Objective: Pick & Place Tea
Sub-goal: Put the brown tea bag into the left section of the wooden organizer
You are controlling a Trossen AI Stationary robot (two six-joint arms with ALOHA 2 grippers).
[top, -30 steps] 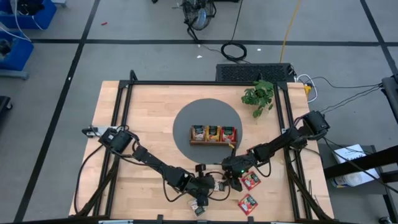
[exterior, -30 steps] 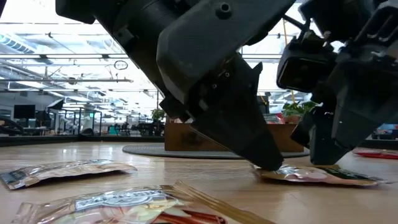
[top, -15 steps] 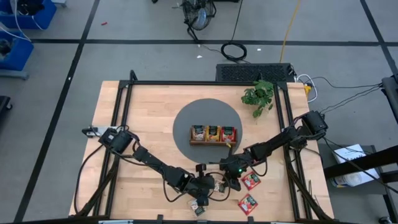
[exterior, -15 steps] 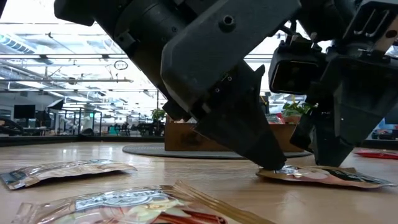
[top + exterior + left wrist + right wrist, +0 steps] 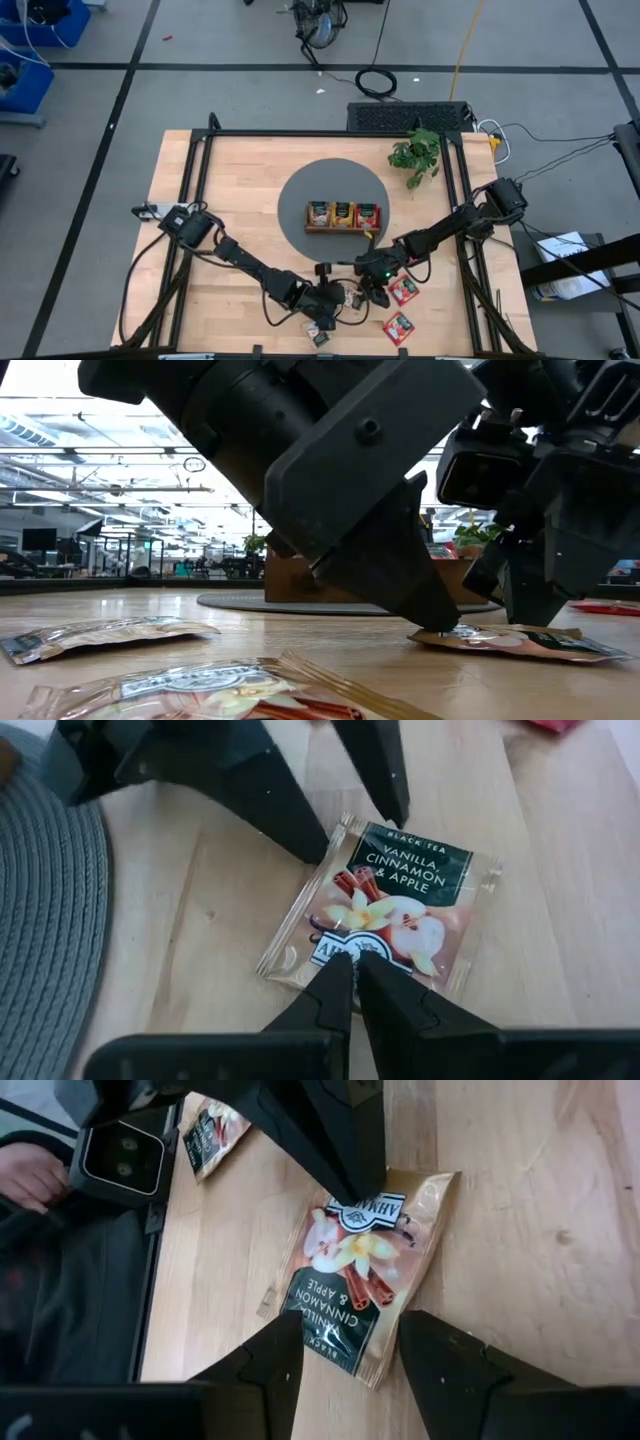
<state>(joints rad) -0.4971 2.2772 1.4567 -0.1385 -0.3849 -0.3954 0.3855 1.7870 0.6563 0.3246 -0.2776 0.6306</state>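
A pale tea packet (image 5: 385, 910) with a dark green label lies flat on the wood near the table's front edge, between my two grippers. My left gripper (image 5: 352, 965) is shut, its tips on the packet's end away from the label. My right gripper (image 5: 345, 1335) is open, one finger on either side of the label end (image 5: 330, 1320); I cannot tell whether they touch it. In the low view the left fingertips (image 5: 440, 622) meet the packet (image 5: 510, 643). In the high view both grippers (image 5: 345, 298) (image 5: 372, 293) crowd over it. My left gripper presses its shut fingertips down on the packet's plain end (image 5: 335, 945), opposite the label. The fingers come slanting down from the table's left side. The packet lies flat on the table under them.
Two red packets (image 5: 403, 290) (image 5: 398, 326) lie right of the grippers, another packet (image 5: 320, 338) at the front edge. Two more (image 5: 100, 635) (image 5: 200, 685) show in the low view. The wooden tray (image 5: 343, 228) with packets stands on a grey round mat (image 5: 300, 190); a plant (image 5: 415, 155) is far right.
My right gripper has tipped a little over the packet's label end, still open. My left gripper stays shut on the other end, and the packet has kept its place on the table.
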